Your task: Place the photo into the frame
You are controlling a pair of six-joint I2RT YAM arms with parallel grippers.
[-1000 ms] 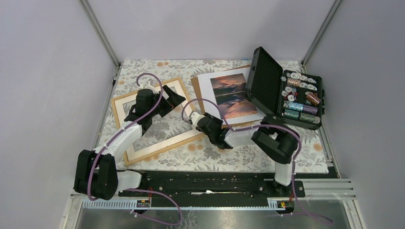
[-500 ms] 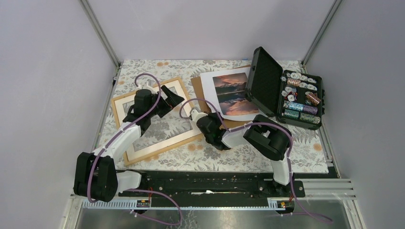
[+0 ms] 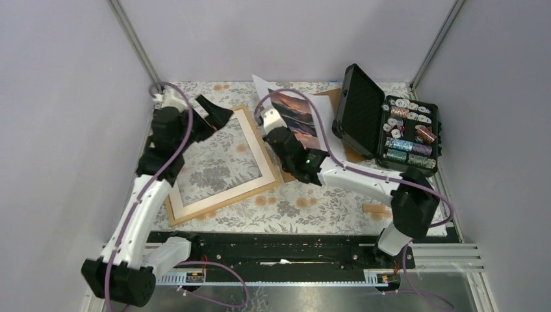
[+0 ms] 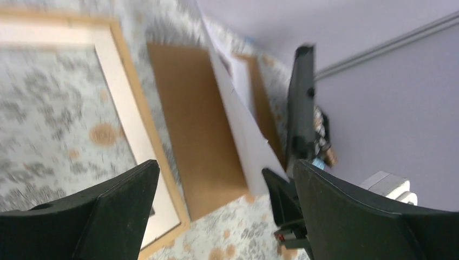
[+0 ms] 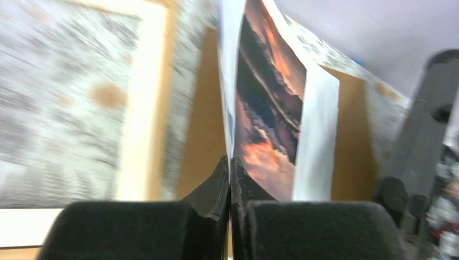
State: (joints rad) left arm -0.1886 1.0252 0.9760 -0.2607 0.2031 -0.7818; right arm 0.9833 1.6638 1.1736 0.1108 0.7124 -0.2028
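One print, the sunset photo (image 3: 295, 117), sits in the upper centre of the top view, between the frame (image 3: 262, 146) on its left and the open black hard case (image 3: 360, 110) on its right. It is tilted up off the brown backing board (image 3: 354, 155), with its far white corner raised toward the back wall. The right gripper (image 3: 281, 131) has its jaws pressed together on the photo's near edge. In the right wrist view the fingertips (image 5: 238, 173) meet on the paper, and the photo (image 5: 270, 124) rises from them almost edge-on, showing orange sky over dark ridges inside a white border.

The light-wood frame lies flat on the floral tablecloth (image 3: 305, 201), turned at an angle, with a cream mat (image 4: 127, 108) lining its moulding (image 4: 145, 108). The left gripper (image 3: 214, 112) hangs above the frame's far corner with its jaws spread wide and nothing between them.

The case's tray (image 3: 409, 133) holds rows of glittery spools, their labels too small to read. A small wooden strip (image 3: 377, 209) lies at lower right.
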